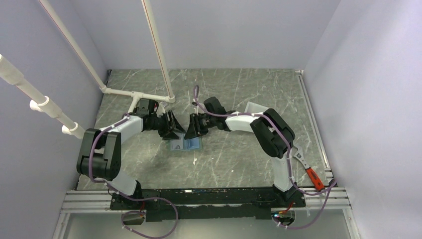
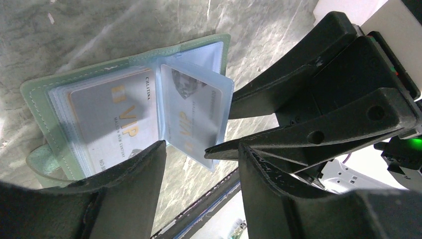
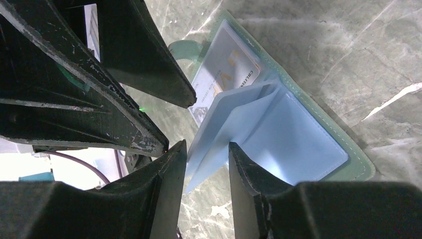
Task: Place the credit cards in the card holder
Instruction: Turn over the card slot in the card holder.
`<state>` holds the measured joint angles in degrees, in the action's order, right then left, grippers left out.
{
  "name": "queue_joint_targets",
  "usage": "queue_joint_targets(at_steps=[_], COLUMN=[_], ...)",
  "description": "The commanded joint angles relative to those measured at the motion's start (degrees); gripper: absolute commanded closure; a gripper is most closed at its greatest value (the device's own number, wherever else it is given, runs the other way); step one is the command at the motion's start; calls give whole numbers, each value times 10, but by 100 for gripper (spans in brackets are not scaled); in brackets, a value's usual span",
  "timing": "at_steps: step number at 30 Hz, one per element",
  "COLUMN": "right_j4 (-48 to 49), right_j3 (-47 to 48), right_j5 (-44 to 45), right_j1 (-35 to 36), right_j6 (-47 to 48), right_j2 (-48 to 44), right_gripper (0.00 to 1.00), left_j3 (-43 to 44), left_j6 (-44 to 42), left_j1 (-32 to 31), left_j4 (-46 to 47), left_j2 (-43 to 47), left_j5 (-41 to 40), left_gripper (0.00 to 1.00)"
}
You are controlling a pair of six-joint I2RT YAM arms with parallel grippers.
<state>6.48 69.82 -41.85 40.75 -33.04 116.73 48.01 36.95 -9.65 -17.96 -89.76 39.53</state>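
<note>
Top view: even, diffuse overhead light, a bit dim. Soft shadows under my arms on the table (image 1: 239,164), and the walls bow slightly at the frame edges. Left wrist: card holder (image 2: 37,108) sharp, glare streaks on the marble, white blowout at the right edge. My left fingers (image 2: 134,194) are near-black and soft. Right wrist: blown patch lower left, and my right fingers (image 3: 164,199) are probably underexposed, with surface detail lost.

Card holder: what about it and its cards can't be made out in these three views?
- Top view: the card holder is too small to count cards; left pincer and right pincer overhang it.
- Left wrist view: its near edge sits behind the left pincer; small print on the card is blurred.
- Right wrist view: a raised blue leaf covers part of the card.
</note>
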Motion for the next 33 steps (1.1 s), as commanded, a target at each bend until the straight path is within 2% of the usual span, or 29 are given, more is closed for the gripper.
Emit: queue_joint_targets(at_steps=[1, 8, 15, 23, 27, 33], right_j4=[25, 24, 16, 5, 3, 9], right_j3=[3, 5, 11, 5, -8, -5], right_j5=[-4, -8, -5, 2, 9, 4], right_j1=[4, 6, 11, 16, 17, 17], right_j6=[2, 3, 9, 20, 25, 22], right_j2=[-10, -6, -4, -28, -53, -38], right_gripper=[62, 64, 62, 58, 57, 59], left_j3=[14, 26, 35, 25, 8, 9], left_j6=[-17, -23, -28, -17, -13, -20], left_j1=[1, -2, -6, 1, 4, 4], left_j4=[12, 13, 12, -1, 5, 3], left_j2=[-5, -16, -46, -9, 9, -2], left_j5=[13, 16, 11, -31, -29, -19], left_gripper=[40, 38, 33, 35, 35, 35])
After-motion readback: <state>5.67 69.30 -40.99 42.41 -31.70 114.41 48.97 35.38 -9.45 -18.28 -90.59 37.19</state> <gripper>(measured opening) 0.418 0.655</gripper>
